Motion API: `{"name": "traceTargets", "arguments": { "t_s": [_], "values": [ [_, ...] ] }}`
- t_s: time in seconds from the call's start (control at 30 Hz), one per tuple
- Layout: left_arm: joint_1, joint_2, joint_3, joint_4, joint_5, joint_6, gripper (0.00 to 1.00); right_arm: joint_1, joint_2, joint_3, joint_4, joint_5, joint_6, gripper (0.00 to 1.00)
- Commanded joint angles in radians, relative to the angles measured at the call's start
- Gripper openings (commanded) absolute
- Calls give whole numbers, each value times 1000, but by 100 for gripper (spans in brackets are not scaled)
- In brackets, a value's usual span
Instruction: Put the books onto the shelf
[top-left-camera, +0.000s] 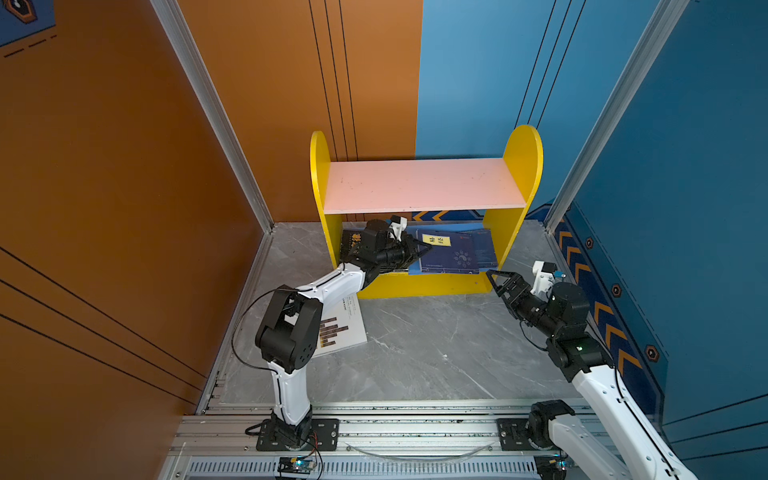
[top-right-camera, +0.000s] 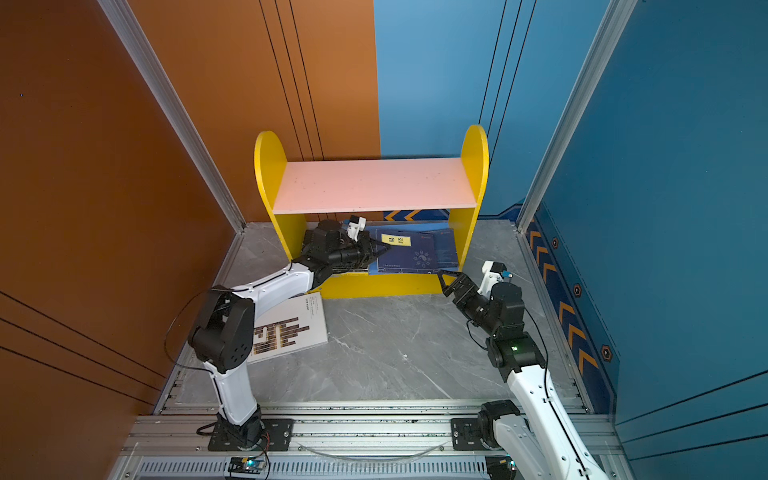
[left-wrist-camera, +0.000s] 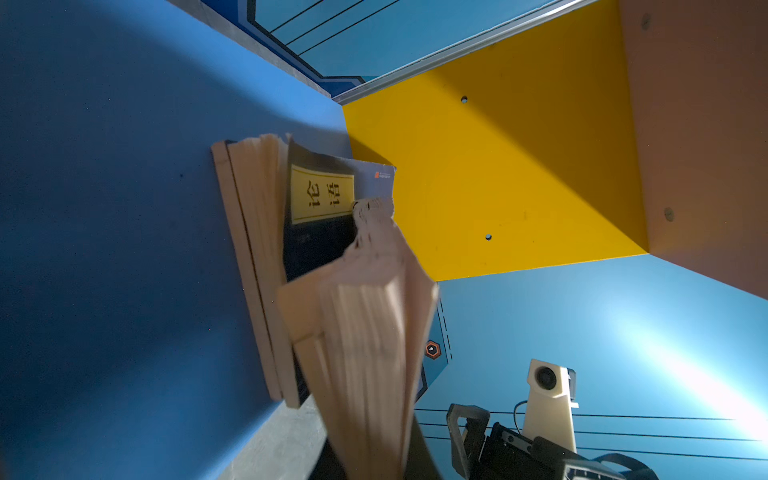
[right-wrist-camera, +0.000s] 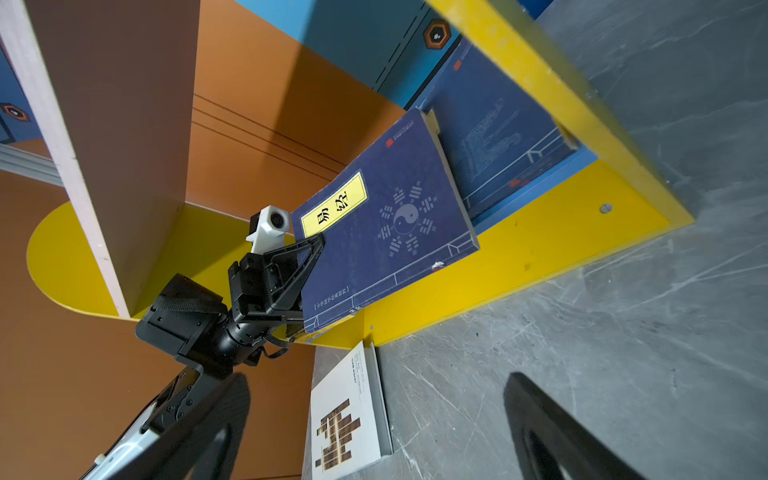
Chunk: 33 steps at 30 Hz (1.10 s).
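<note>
Because the navy book (right-wrist-camera: 399, 216) lies tilted on other books (right-wrist-camera: 503, 124) in the lower tier of the shelf (top-left-camera: 424, 187), the left jaws clamp its corner, likely to seat it, while the right jaws gape empty just outside the shelf's front.

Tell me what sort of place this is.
Probably a robot test cell, not a home: two arms bolted to an aluminium rail, painted wall panels in metal framing, one small shelf.
</note>
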<state>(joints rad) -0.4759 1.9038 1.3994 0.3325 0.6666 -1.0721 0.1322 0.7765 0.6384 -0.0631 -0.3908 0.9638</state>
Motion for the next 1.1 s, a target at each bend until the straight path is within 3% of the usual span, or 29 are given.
{"name": "traceTargets", "arguments": {
  "t_s": [0.0, 0.3, 0.6, 1.07],
  "values": [
    [-13, 20, 74, 66, 19, -31, 5, -25, -11, 14, -52, 39, -53, 100],
    [-36, 113, 171, 67, 0, -60, 6, -51, 72, 87, -100, 88, -138, 100],
    [-59, 191, 256, 67, -9, -82, 7, -49, 225, 207, -181, 258, -285, 100],
    [-65, 254, 320, 108, 6, -115, 7, -7, 420, 293, -143, 292, -320, 100]
  ]
}}
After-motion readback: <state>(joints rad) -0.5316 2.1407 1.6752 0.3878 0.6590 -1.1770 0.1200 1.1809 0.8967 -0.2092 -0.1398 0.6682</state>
